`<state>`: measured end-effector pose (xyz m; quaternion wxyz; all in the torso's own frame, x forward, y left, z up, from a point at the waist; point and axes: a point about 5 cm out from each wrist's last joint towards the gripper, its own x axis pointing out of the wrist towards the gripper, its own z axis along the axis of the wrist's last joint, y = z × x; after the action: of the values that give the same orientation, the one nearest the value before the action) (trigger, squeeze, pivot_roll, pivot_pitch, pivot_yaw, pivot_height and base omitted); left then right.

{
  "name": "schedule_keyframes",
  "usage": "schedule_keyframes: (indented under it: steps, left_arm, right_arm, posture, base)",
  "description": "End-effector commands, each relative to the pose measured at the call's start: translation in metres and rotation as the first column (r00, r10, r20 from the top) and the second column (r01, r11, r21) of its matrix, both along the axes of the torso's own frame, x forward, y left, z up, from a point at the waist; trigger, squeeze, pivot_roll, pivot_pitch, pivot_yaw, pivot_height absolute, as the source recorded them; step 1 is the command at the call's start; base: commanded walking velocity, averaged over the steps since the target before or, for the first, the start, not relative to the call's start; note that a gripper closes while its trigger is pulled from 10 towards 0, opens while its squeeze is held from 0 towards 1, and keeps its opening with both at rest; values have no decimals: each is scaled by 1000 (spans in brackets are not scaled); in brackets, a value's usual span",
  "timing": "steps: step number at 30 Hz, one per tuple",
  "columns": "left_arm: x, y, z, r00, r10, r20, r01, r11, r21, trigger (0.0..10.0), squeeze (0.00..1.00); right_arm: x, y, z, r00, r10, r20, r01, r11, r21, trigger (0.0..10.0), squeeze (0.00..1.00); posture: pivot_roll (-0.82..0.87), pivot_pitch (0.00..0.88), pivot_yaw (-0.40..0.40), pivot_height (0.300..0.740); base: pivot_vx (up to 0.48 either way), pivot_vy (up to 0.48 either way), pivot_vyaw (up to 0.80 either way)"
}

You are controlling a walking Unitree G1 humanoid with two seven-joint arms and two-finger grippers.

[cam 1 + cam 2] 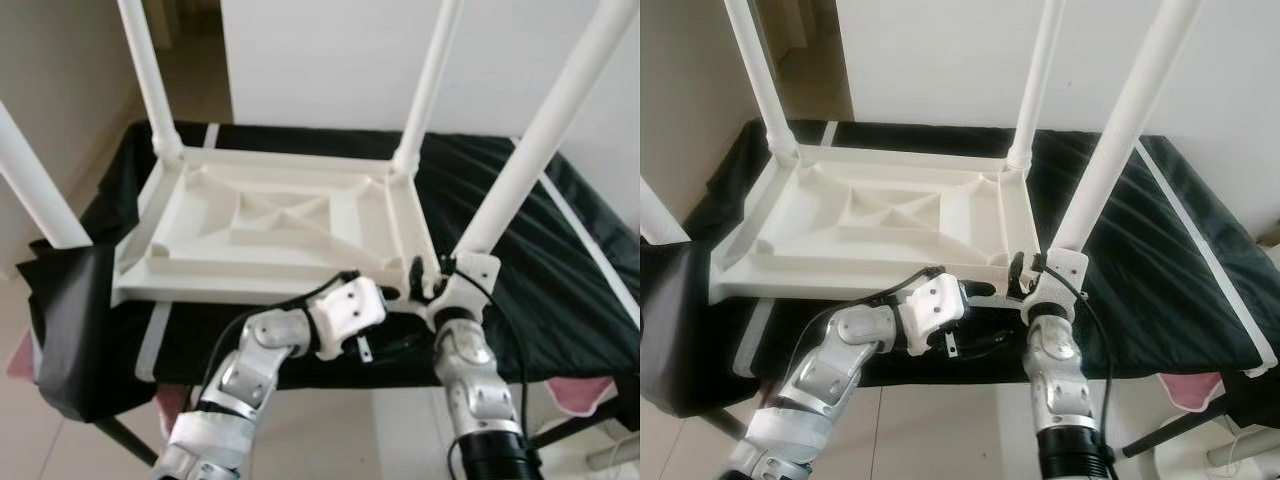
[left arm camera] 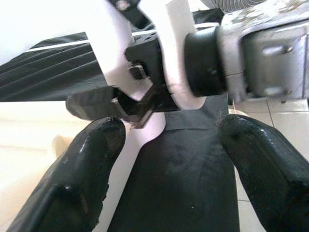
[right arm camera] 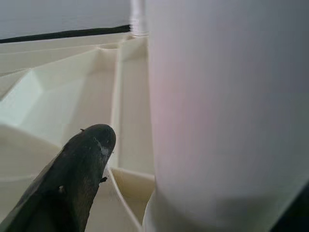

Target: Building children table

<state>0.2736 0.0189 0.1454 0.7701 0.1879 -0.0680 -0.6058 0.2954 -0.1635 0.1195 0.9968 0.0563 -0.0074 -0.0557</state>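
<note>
A big black cloth [image 1: 560, 270] covers a stand, and the white children's table [image 1: 270, 225] lies on it upside down, with its ribbed underside facing up. Four white legs stick up from its corners. The near right leg [image 1: 540, 135] rises from the corner closest to the robot.

The right gripper [image 1: 430, 272] is at the bottom of that near right leg. In the right wrist view the leg [image 3: 227, 106] is very close, and one black finger [image 3: 77, 179] sits right beside it. The other finger is hidden behind the leg, so I cannot tell if the fingers squeeze the leg or not.

The left gripper [image 1: 395, 290] reaches across along the table's near edge, toward the same corner. In the left wrist view its two black fingers [image 2: 82, 174] are spread wide apart and hold nothing. The right gripper's wrist [image 2: 260, 53] is just in front of them.

A small pink thing [image 1: 575, 392] peeks out under the cloth on the right.
</note>
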Motion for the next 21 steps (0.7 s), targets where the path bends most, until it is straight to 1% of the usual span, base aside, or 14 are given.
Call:
schedule_keyframes:
  steps: [1, 4, 5, 6, 7, 8, 9, 12, 15, 17, 18, 20, 21]
  left_arm:
    - [12, 3, 4, 972, 228, 46, -224, 971, -81, 10000, 0]
    - [13, 4, 4, 966, 252, 49, -248, 965, -84, 10000, 0]
    - [13, 4, 4, 966, 252, 49, -248, 965, -84, 10000, 0]
    - [13, 3, 2, 972, 236, -3, -235, 969, -78, 10000, 0]
    - [13, 3, 1, 974, 228, -18, -228, 971, -77, 10000, 0]
    - [13, 3, 2, 973, 231, -7, -231, 970, -78, 10000, 0]
    - [14, 3, 2, 972, 237, 7, -235, 969, -80, 10000, 0]
    - [14, 3, 2, 972, 235, 11, -234, 969, -80, 10000, 0]
    - [12, 1, 2, 980, 201, -12, -201, 976, -82, 10000, 0]
    - [12, 2, 2, 982, 188, -18, -189, 979, -79, 10000, 0]
    - [12, 2, 2, 982, 188, -18, -189, 979, -79, 10000, 0]
    - [11, 2, 2, 984, 173, -40, -176, 981, -78, 10000, 0]
    - [11, 2, 2, 984, 173, -40, -176, 981, -78, 10000, 0]
  right_arm:
    - [-2, 0, 1, 999, 29, 15, -29, 999, 12, 10000, 1000]
    - [-5, -7, 1, 998, 54, 30, -54, 998, 8, 10000, 1000]
    - [-5, -7, 1, 998, 54, 30, -54, 998, 8, 10000, 1000]
    - [-6, -10, 2, 995, 85, 44, -85, 996, 6, 10000, 878]
    - [-7, -11, 2, 995, 91, 46, -92, 996, 6, 10000, 878]
    - [-7, -11, 3, 992, 112, 51, -112, 994, -8, 10000, 0]
    - [-7, -12, 4, 991, 125, 54, -125, 992, -18, 10000, 0]
    - [-8, -12, 4, 987, 150, 54, -149, 989, -25, 10000, 0]
    - [-12, -12, 4, 965, 260, 44, -256, 964, -65, 10000, 0]
    - [-13, -13, 5, 952, 304, 39, -299, 950, -90, 10000, 0]
    - [-13, -13, 5, 952, 304, 39, -299, 950, -90, 10000, 0]
    - [-13, -19, 7, 936, 350, 30, -344, 932, -116, 10000, 0]
    - [-13, -19, 7, 936, 350, 30, -344, 932, -116, 10000, 0]
  posture:
    - [-24, 0, -60, 740]
    - [-25, 0, -59, 740]
    - [-25, 0, -59, 740]
    - [-25, 0, -59, 740]
    - [-25, 0, -59, 740]
    - [-26, 1, -60, 740]
    - [-27, 2, -59, 740]
    - [-29, 2, -56, 740]
    - [-31, 4, -53, 740]
    - [-31, 3, -52, 740]
    - [-31, 3, -52, 740]
    - [-30, 4, -51, 740]
    - [-30, 4, -51, 740]
  base:
    - [0, 0, 0]
    - [0, 0, 0]
    - [0, 0, 0]
    - [0, 0, 0]
    - [0, 0, 0]
    - [0, 0, 0]
    - [0, 0, 0]
    - [0, 0, 0]
    - [0, 0, 0]
    - [0, 0, 0]
    - [0, 0, 0]
    - [0, 0, 0]
    - [0, 0, 0]
